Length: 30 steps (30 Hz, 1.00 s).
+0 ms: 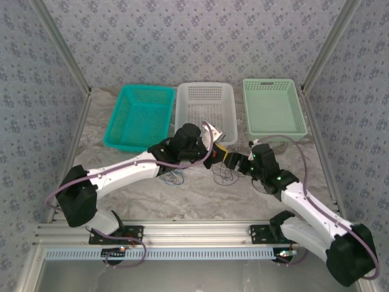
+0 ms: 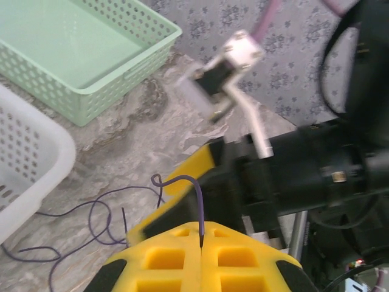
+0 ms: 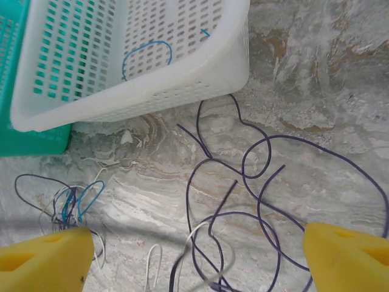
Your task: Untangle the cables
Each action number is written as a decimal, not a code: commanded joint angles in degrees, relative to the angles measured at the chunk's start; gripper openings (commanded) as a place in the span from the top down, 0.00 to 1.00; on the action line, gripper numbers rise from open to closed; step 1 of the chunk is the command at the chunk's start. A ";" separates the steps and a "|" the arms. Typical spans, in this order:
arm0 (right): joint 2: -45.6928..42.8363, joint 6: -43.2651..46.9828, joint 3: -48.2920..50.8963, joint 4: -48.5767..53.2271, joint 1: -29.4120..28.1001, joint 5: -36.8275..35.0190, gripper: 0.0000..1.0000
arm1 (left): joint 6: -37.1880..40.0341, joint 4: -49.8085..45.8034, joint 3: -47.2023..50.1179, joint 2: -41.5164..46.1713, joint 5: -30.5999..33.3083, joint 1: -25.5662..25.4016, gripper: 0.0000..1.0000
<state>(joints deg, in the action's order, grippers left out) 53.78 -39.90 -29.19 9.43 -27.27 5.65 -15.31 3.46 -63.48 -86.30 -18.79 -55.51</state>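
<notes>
The cables lie on the marbled table. A dark purple cable (image 3: pixel 267 182) sprawls in wide loops, and a pale cream cable (image 3: pixel 203 240) crosses them. A small knot of blue, cream and dark cable (image 3: pixel 70 204) sits further left, also visible from above (image 1: pixel 173 177). One blue cable (image 3: pixel 146 58) lies in the white basket (image 3: pixel 237 55). My left gripper (image 2: pixel 200 243) is shut on an end of the dark purple cable (image 2: pixel 199 204), which rises from between the yellow fingers. My right gripper (image 3: pixel 197 258) hangs open above the purple loops, close to the left gripper (image 1: pixel 219 148).
Three baskets stand along the back: teal (image 1: pixel 138 117), white (image 1: pixel 205 109) and pale green (image 1: pixel 273 108). The right gripper's yellow finger (image 2: pixel 182 201) and black wrist (image 2: pixel 304 176) sit right in front of my left gripper. Walls enclose the table on three sides.
</notes>
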 commanded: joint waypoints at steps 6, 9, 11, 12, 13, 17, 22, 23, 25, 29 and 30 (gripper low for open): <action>8.30 -0.67 -2.44 -2.18 -0.93 -1.37 0.11 | 0.93 2.80 -3.38 2.61 -0.35 -0.66 0.98; 10.42 -0.71 -1.11 -1.39 -2.81 -2.69 0.15 | 3.25 0.60 -5.51 3.89 1.49 -0.40 0.98; 11.56 -1.08 -0.31 -0.58 -4.64 -4.96 0.17 | 3.87 0.40 -6.68 4.42 1.33 -0.06 0.98; 12.10 -1.36 0.06 0.05 -5.44 -6.13 0.18 | 4.12 0.40 -7.19 4.63 1.24 0.04 0.98; 12.46 -1.66 0.47 0.50 -6.02 -7.28 0.18 | 4.35 0.48 -7.59 4.81 1.23 0.05 0.98; 13.11 -1.94 1.56 2.27 -6.47 -9.85 0.18 | 4.98 0.92 -8.58 5.74 1.05 0.16 0.97; 13.32 -1.81 1.57 5.38 -5.26 -11.98 0.18 | 6.03 0.90 -9.05 7.64 1.13 0.22 0.97; 13.44 -1.87 1.82 5.71 -4.97 -12.13 0.18 | 6.16 0.93 -9.04 8.03 1.31 0.22 0.97; 13.54 -2.26 2.53 5.92 -4.29 -12.54 0.18 | 6.38 1.02 -9.11 8.97 1.37 0.39 0.96; 13.46 -2.94 4.08 5.64 -3.43 -12.59 0.17 | 6.90 0.86 -9.52 10.25 1.45 0.63 0.96; 13.47 -3.07 4.45 5.66 -3.28 -12.69 0.17 | 7.17 0.51 -9.76 10.51 1.68 0.72 0.96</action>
<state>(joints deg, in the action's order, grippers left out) 66.83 -41.60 -25.85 12.78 -31.00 -5.26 -9.80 3.18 -70.72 -78.37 -17.89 -55.24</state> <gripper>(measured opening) 0.827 0.047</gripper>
